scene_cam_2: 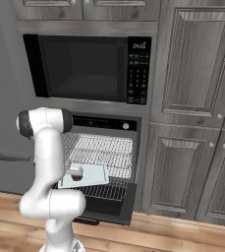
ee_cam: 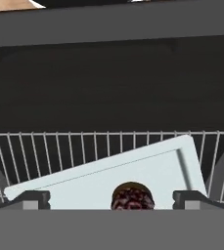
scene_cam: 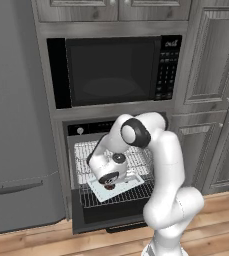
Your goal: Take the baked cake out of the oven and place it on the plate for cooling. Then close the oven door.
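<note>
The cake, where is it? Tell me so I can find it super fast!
Find the black oven under the microwave, with its door dropped open. A pale square tray sits on the pulled-out wire rack, under the open gripper. The baked cake is the tiny round reddish-brown lump on that tray, the only dark, bumpy thing there.

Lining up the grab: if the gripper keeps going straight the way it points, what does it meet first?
Most likely the baked cake, centred between the open gripper's fingertips on the pale square tray. Past it lie the wire rack and the oven's dark interior; depth is unclear.
</note>
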Tool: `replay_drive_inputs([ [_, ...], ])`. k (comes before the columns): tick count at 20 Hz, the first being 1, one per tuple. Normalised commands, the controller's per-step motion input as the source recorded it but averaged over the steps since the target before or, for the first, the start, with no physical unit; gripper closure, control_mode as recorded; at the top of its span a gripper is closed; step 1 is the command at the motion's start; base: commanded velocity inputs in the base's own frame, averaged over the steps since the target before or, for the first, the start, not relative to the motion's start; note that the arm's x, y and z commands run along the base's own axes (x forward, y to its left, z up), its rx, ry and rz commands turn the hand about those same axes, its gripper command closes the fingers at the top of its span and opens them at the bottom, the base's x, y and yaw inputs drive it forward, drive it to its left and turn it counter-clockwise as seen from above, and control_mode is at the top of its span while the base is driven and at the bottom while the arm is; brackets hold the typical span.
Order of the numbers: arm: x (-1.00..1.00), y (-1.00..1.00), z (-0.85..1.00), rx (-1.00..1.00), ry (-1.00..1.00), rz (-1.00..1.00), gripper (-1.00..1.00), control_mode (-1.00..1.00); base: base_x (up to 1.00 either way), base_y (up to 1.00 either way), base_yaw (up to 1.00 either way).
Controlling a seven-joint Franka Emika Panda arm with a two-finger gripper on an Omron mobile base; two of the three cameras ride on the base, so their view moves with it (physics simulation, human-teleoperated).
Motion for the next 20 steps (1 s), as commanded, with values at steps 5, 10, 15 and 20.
replay_drive_inputs([
  [5, 0.33, 0.13, -0.04, 0.0, 0.0, 0.02, -1.0, -1.0, 0.0, 0.0, 0.0],
  [10, 0.44, 0.07, -0.06, 0.0, 0.02, 0.0, -1.0, -1.0, 0.0, 0.0, 0.0],
  [15, 0.47, 0.03, -0.2, 0.0, 0.08, 0.0, -1.0, -1.0, 0.0, 0.0, 0.0],
  [20, 0.38, 0.11, -0.32, 0.0, 0.15, 0.0, -1.0, -1.0, 0.0, 0.0, 0.0],
])
